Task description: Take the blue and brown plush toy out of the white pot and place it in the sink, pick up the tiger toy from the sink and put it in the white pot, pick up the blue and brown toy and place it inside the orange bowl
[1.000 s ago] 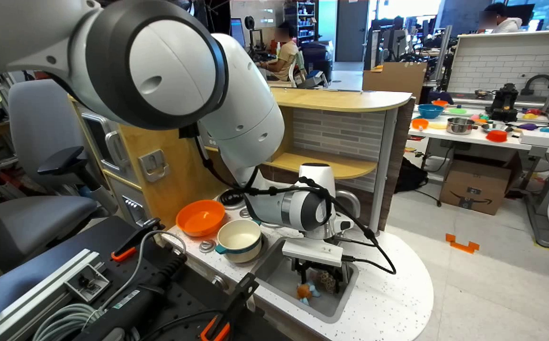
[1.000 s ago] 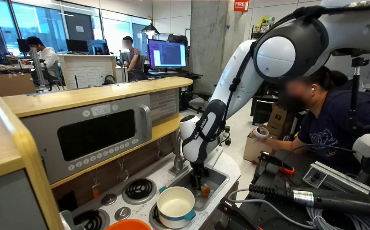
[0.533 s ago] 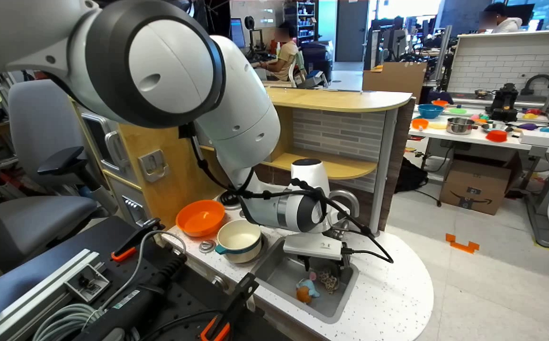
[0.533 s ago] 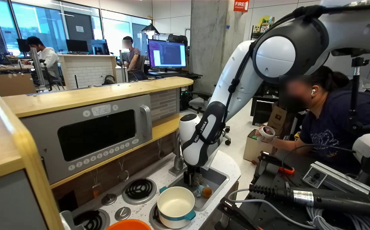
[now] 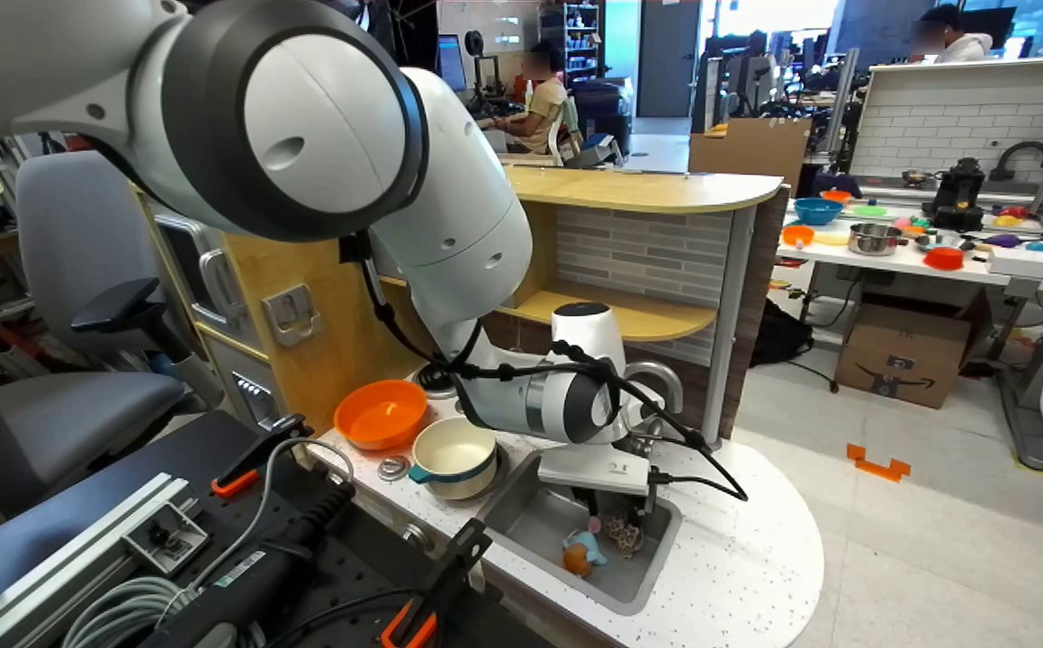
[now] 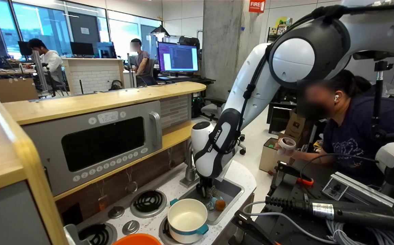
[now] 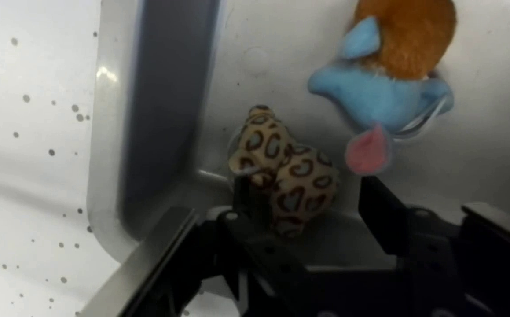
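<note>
Grey walls of a small sink surround the tiger toy, a tan soft toy with brown ring marks, lying on the sink floor towards one corner. Near it lies the blue and brown toy. The end effector hangs by the tiger toy with its fingers spread and nothing clamped; the toy's fuller end lies partly in the gap, nearer the finger at the left of the wrist view. Whether that finger touches it cannot be told.

Grasping the tiger toy is probably the step in hand. Because the toy sits off-centre, a finger lowered here could squash it or shove it against the wall. Closing on the fuller end alone might let the soft body slip out. A pink piece, just ahead of the opposite finger, could get pinched, dragging the blue and brown toy if joined to it, which is unclear. Later, a low carry could knock the white pot on the stove.

Seen from the wrist, the tiger toy's long axis slants from a narrow tip at upper left, pointing away from the end effector, to the fuller end at lower right. The blue and brown toy runs roughly top to bottom, brown end uppermost.
</note>
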